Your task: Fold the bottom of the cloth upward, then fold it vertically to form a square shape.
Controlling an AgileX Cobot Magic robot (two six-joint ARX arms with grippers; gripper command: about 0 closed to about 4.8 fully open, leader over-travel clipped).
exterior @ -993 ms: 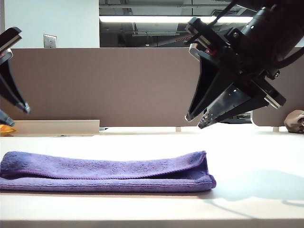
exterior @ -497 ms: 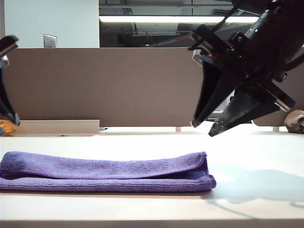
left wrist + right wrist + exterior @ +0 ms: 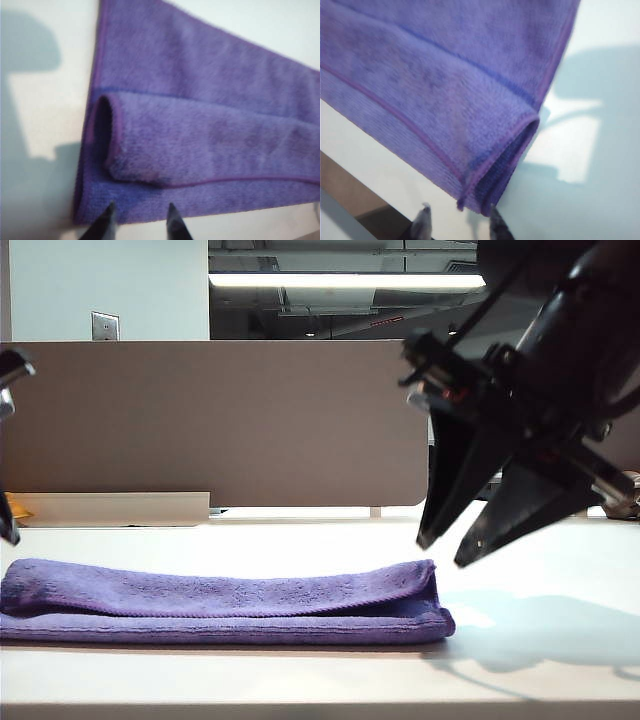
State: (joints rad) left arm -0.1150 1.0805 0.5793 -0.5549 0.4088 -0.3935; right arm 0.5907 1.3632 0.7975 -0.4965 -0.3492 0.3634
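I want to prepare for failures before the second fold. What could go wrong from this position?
1. The right claw hangs open above the right end of the cloth. That end is two loose layers, so the claw may pinch only the upper one.
2. The left claw is open near the opposite end, where the top layer bulges open; it could push the fold apart.
3. The layers do not line up, so the square may come out uneven.
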